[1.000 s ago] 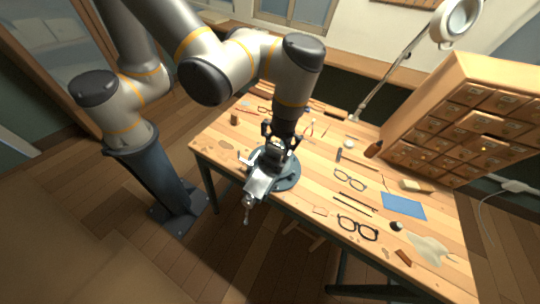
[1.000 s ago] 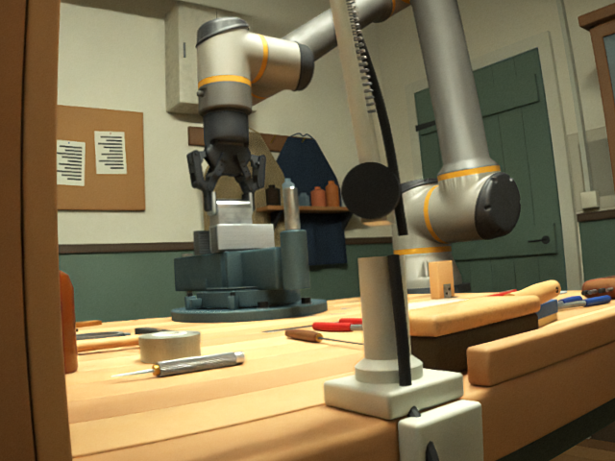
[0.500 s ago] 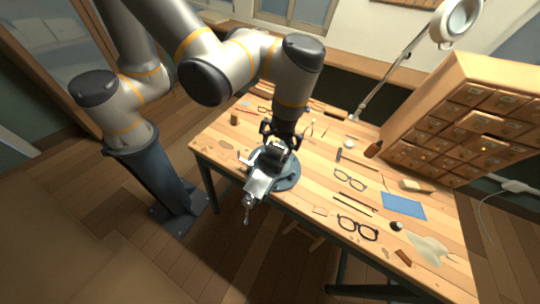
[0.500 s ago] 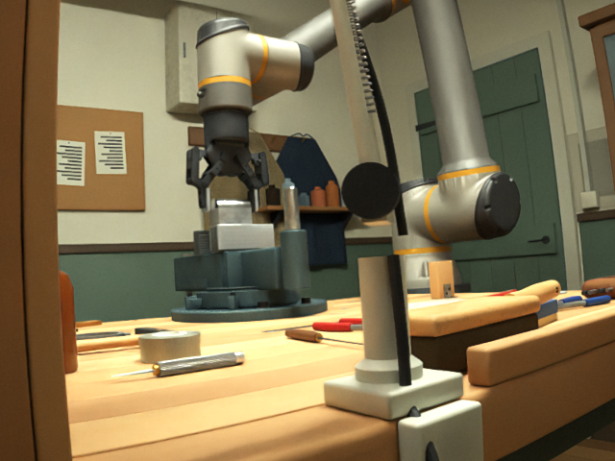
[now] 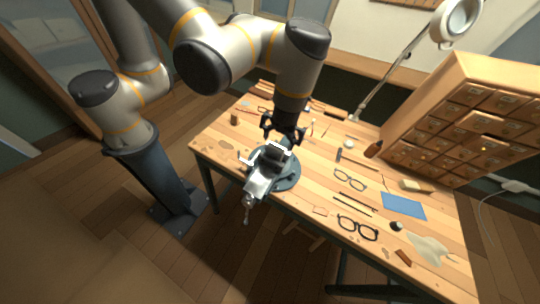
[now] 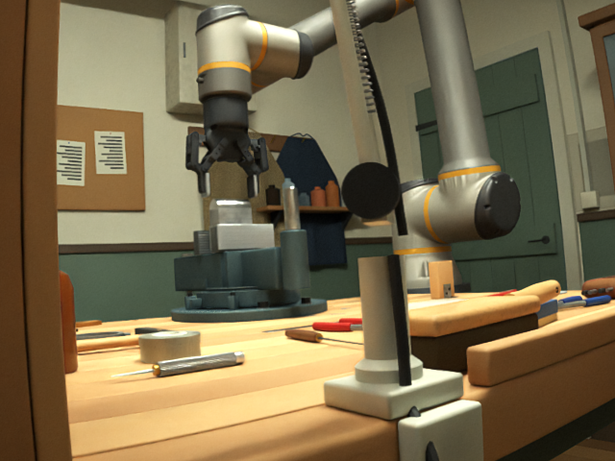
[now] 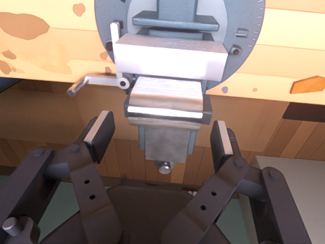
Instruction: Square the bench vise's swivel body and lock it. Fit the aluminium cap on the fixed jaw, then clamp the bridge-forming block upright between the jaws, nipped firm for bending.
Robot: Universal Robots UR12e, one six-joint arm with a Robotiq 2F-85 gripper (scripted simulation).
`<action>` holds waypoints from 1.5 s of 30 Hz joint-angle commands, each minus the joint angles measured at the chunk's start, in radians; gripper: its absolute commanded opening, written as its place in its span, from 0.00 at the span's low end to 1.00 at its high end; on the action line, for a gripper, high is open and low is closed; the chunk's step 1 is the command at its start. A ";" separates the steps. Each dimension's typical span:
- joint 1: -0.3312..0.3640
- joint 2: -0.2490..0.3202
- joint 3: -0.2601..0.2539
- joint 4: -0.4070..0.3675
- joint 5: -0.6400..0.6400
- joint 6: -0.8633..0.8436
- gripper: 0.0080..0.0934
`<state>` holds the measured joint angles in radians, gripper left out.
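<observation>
At the near-left edge of the workbench the blue-grey bench vise (image 5: 270, 167) (image 6: 238, 275) sits on its round swivel base. A bright aluminium cap (image 7: 169, 57) (image 6: 242, 236) covers the fixed jaw. The metal bridge-forming block (image 7: 165, 98) (image 6: 229, 212) stands upright between the jaws, rising above the cap. The vise's screw handle (image 5: 246, 206) hangs over the table edge, and a lock lever (image 7: 97, 82) sticks out to the side. My gripper (image 5: 283, 134) (image 6: 227, 183) (image 7: 160, 136) is open and empty, just above the block.
The table's front edge (image 5: 240, 187) runs right under the vise. Glasses (image 5: 350, 179), a blue cloth (image 5: 403, 205), small tools and a tape roll (image 6: 169, 345) lie across the bench. A drawer cabinet (image 5: 470, 125) and a lamp stand (image 6: 382, 317) are on the far side.
</observation>
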<state>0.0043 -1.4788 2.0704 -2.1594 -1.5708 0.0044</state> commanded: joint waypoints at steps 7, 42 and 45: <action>0.000 -0.043 -0.046 0.086 0.000 0.000 0.94; 0.000 -0.082 -0.103 0.182 0.000 0.000 0.47; 0.000 -0.082 -0.103 0.182 0.000 0.000 0.47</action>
<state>0.0044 -1.5608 1.9686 -1.9768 -1.5708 0.0044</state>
